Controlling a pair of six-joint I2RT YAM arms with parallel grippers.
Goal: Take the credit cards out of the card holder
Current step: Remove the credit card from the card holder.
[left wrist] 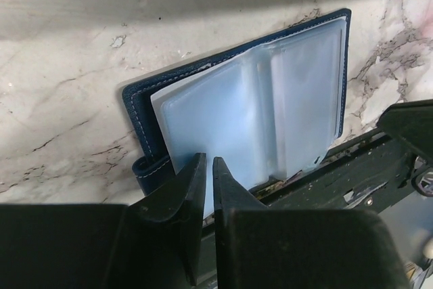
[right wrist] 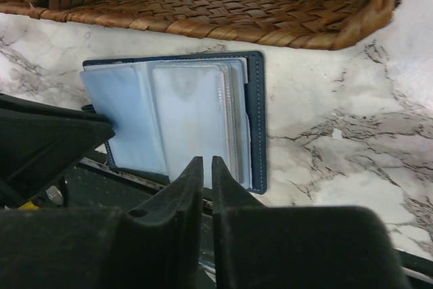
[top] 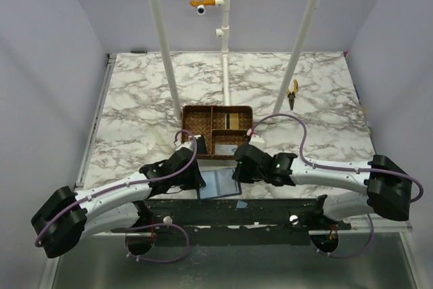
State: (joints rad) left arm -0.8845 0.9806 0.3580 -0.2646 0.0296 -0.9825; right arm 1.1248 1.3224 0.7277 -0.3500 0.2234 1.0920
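The navy card holder [top: 220,184] is laid open at lower centre of the top view, clear sleeves upward, just below a wicker tray [top: 216,107]. The left gripper [left wrist: 206,162] and right gripper [right wrist: 207,160] are seen almost clenched at its left and right sides; whether a sleeve is pinched cannot be told.

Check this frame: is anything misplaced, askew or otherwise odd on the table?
The open card holder lies right at the near edge of the table, its clear sleeves seemingly poking past it. Yellow-handled pliers lie at the far right, unrelated to the cards.
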